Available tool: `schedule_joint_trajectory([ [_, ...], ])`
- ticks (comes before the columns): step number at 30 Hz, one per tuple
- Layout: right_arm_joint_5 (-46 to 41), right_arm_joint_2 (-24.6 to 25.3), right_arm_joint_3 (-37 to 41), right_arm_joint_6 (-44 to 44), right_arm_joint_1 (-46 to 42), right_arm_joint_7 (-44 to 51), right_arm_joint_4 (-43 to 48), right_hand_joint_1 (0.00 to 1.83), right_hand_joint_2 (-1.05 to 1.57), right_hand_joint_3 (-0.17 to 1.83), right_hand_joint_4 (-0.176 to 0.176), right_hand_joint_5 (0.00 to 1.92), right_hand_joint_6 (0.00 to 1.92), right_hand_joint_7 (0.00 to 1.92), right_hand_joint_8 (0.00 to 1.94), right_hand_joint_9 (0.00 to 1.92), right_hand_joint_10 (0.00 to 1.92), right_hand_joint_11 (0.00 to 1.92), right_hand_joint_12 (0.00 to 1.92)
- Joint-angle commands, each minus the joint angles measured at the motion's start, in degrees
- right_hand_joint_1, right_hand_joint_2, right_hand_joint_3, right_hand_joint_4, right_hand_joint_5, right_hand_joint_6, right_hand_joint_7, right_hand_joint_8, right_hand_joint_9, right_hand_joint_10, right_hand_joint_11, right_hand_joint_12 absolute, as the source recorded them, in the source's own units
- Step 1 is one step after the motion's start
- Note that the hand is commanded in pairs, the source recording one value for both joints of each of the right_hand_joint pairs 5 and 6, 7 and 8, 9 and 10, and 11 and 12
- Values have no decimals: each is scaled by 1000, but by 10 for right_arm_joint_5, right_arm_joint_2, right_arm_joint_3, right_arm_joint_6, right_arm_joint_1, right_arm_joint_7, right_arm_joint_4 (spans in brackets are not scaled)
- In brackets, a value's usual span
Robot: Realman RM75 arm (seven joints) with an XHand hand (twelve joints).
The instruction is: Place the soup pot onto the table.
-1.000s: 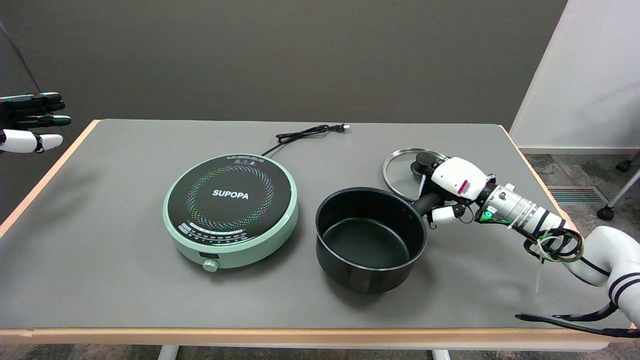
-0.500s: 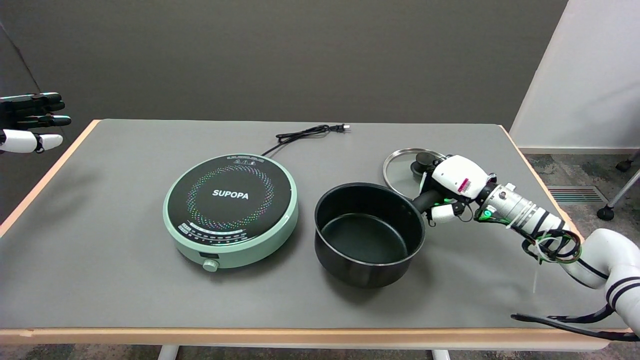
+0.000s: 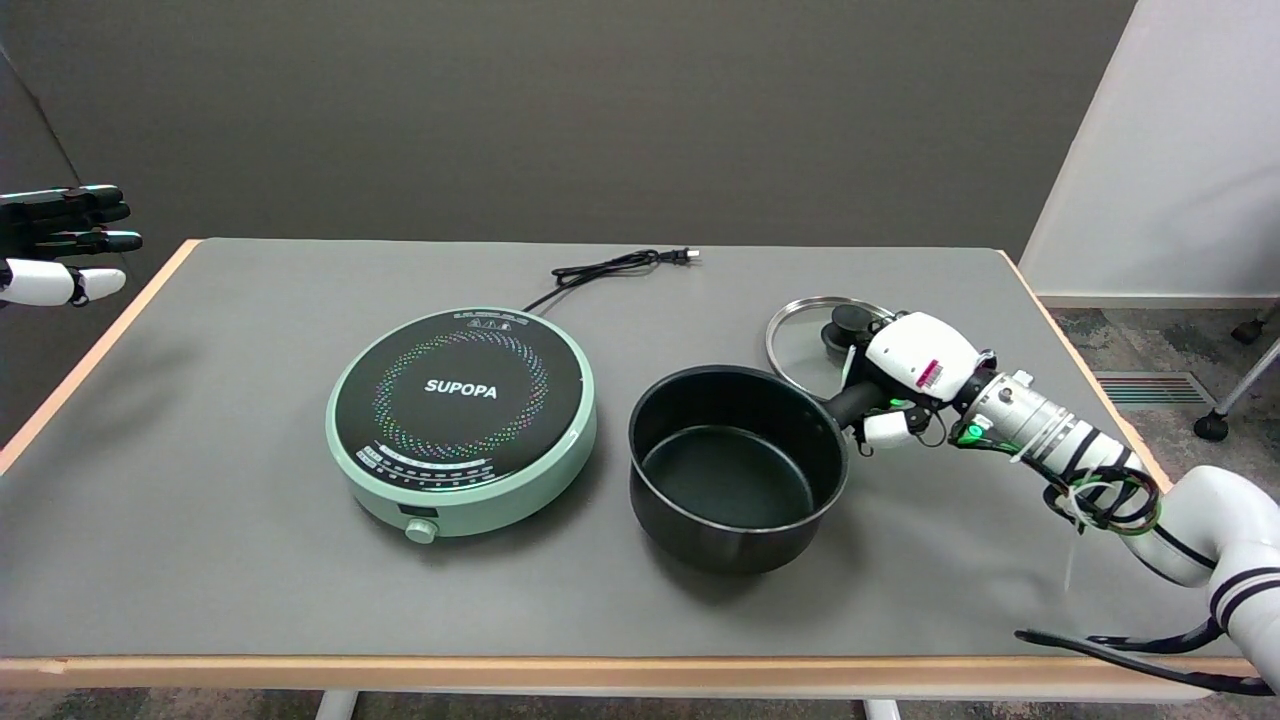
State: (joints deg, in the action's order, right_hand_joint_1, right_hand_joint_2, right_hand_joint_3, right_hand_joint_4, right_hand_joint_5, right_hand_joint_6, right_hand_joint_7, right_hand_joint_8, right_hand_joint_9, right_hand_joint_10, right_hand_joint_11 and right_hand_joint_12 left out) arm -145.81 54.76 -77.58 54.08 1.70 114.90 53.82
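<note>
One readable label: "SUPOPA" on cooker. Right of cooker, right hand grips soup pot handle.

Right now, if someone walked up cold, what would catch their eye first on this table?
Probably the mint-green induction cooker left of centre, its black top ringed with coloured dots. Next, the black soup pot just to its right on the grey table, with the right hand wrapped around its handle. Behind the hand lies a glass lid.
</note>
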Motion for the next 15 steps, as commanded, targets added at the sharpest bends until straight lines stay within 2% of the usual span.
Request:
schedule_joint_trajectory([
  [1,36,20,26,-7,-9,-1,12,868,788,919,-12,1920,1920,1920,1920,1920,1920,1920,1920],
  [15,82,34,46,-8,-12,-1,25,872,793,897,-11,1920,1920,1920,1920,1920,1920,1920,1920],
])
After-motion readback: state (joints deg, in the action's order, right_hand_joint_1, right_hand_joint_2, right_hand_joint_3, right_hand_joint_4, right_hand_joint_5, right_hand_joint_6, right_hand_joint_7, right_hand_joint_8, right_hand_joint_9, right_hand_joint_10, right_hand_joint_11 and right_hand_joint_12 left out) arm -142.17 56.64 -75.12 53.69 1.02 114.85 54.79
